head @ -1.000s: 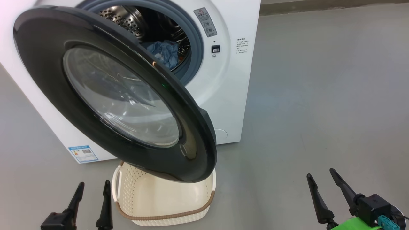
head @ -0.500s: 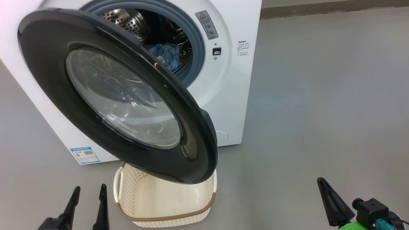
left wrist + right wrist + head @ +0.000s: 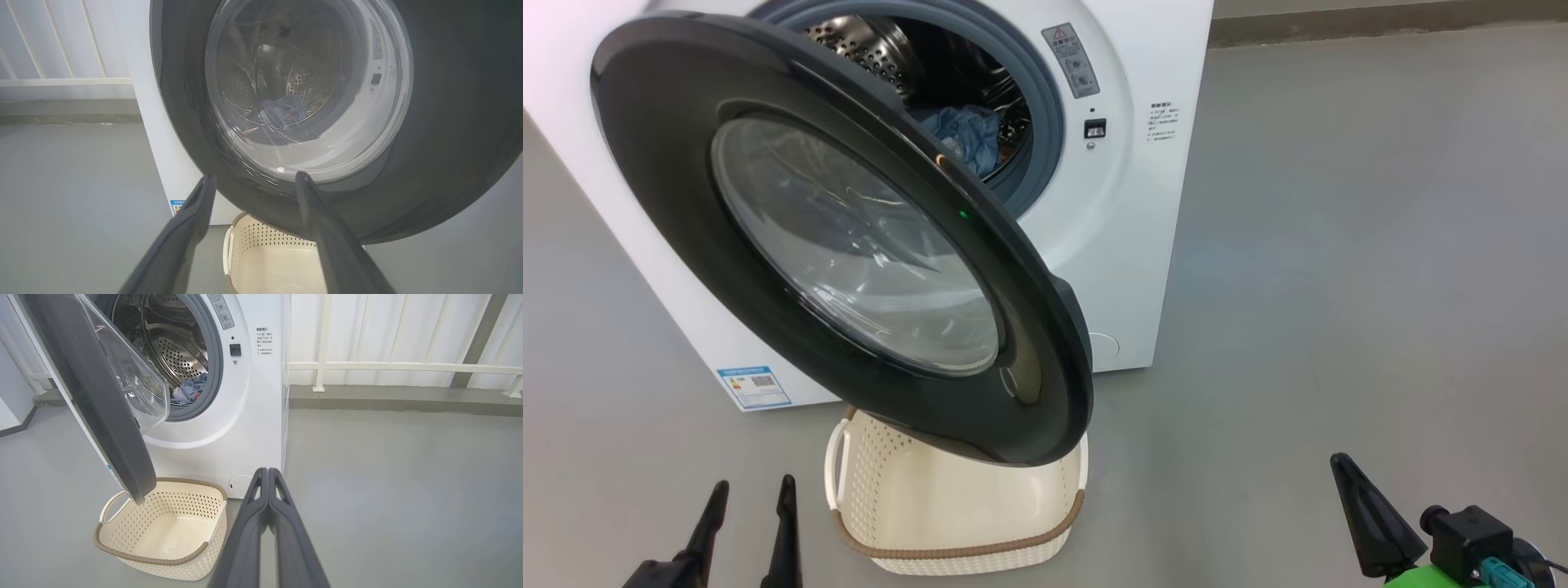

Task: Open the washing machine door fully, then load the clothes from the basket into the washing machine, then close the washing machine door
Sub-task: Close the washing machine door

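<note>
- We see the washing machine door (image 3: 849,245) swung out from the washing machine (image 3: 1127,229). In the head view it appears as a slanted oval, with its long axis running from the upper left of the frame down to the lower centre.
- Its glossy black outer face is turned towards us. In the right wrist view the door (image 3: 102,408) is nearly edge-on, and its clear bowl bulges back towards the drum opening.
- The door's attached side is at the left of the frame, and its free edge points to the lower right.
- The clothes (image 3: 968,135) lie low inside the steel drum, in the upper centre of the frame. They are a blue bundle, which we also see in the right wrist view (image 3: 190,391).
- The basket (image 3: 964,551) stands on the grey floor (image 3: 1339,245) at the lower centre, just in front of the machine. The door's lowest edge hangs over its far end. Inside the basket (image 3: 151,561) we see only bare cream plastic.
- A blue label (image 3: 756,386) is low on the machine's front at the left, and a round flap (image 3: 1104,347) is at its lower right corner.
- The left claw (image 3: 753,486) is at the lower left, beside the basket, with its fingers spread apart and nothing between them. In its own view (image 3: 255,177) it faces the door's lower rim.
- The right claw (image 3: 1343,469) is at the lower right, well apart from the machine. Its fingers are pressed together on nothing (image 3: 267,470).
</note>
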You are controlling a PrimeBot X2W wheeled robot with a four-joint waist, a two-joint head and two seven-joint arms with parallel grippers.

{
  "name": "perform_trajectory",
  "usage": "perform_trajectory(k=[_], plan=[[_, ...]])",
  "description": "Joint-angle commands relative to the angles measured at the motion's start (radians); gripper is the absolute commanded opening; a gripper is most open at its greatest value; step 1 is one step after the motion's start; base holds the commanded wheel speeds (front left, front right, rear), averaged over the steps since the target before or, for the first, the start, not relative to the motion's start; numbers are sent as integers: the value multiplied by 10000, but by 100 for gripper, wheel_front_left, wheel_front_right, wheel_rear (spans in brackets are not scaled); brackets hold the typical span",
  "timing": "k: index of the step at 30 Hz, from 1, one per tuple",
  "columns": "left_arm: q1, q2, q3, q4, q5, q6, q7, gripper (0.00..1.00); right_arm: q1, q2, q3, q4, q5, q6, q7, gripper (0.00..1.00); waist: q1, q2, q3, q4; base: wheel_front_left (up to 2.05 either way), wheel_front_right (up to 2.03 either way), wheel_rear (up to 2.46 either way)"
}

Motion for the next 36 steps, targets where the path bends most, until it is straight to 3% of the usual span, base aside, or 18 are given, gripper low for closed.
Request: perform_trajectory(k=[1,17,36], plan=[[-179,65,346,-304,148,-24,-91,100,-375,-126,265,-243,32,90,-49,0,0,0,3,28,0,0,0],[-172,47,307,-378,134,-25,-91,100,-1222,-293,629,-962,29,90,-49,0,0,0,-29,517,0,0,0],[-291,39,112,-184,-29,-25,-91,100,-2800,-87,2713,-2012,142,90,-49,0,0,0,-185,1579,0,0,0]])
